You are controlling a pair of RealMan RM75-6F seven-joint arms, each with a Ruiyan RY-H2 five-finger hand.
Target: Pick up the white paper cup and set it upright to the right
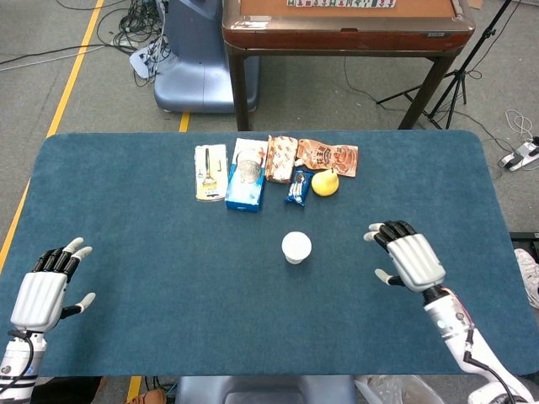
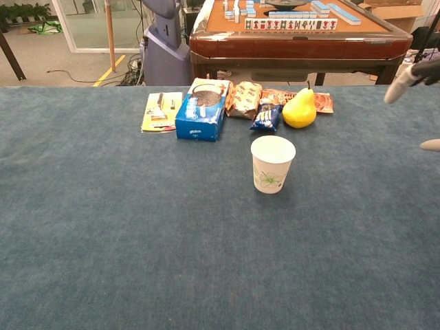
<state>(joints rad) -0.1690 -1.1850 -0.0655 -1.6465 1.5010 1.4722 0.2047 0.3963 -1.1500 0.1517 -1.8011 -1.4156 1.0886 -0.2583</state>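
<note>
The white paper cup stands upright near the middle of the blue table, mouth up, with a faint green print on its wall visible in the chest view; nothing touches it. To its right, and apart from it, the right hand hovers over the cloth with fingers spread and empty; in the chest view only its fingertips enter at the right edge. The left hand hovers over the near left corner of the table, fingers apart, holding nothing, well apart from the cup. Behind the cup runs a row of items: a yellow card pack, a blue box, snack packets, a small blue wrapper and a yellow pear.
</note>
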